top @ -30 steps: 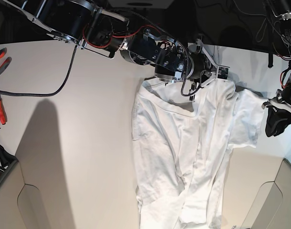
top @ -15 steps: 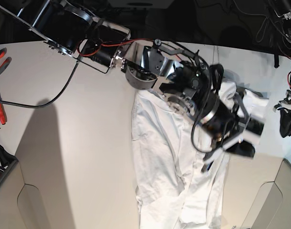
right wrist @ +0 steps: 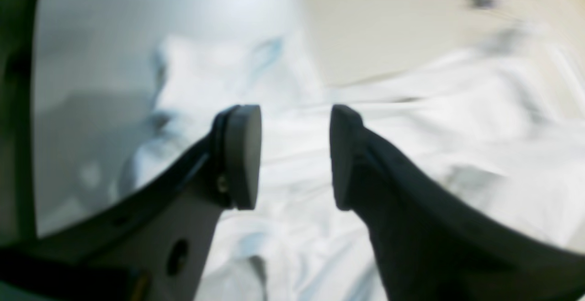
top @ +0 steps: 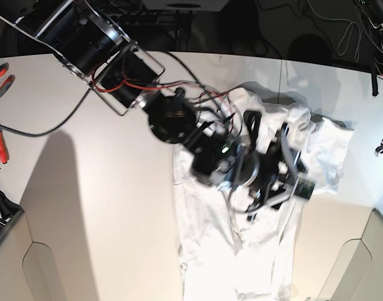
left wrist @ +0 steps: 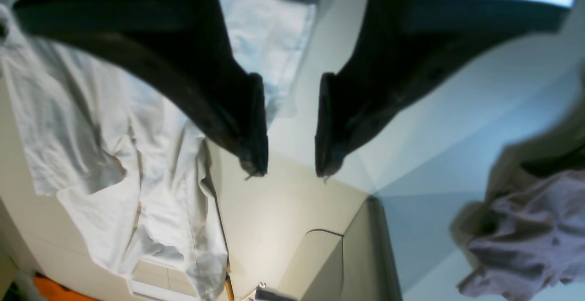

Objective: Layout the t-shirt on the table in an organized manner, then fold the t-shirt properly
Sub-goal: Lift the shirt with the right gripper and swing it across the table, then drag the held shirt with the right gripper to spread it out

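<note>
Right gripper point(right wrist: 295, 157) swung off the t-shirt point(top: 210, 251) collar, now over its middle, jaws apart, empty; left gripper point(left wrist: 285, 125) open beside the shirt; layout unfinished

The t-shirt point(top: 210, 251) is plain white with no print. The table point(top: 97, 207) is matte off-white, crossed by a thin dark seam. Both grippers, left point(left wrist: 285, 125) and right point(right wrist: 295, 157), are black. A crumpled cloth point(left wrist: 525, 241) looks greyish-mauve.
</note>
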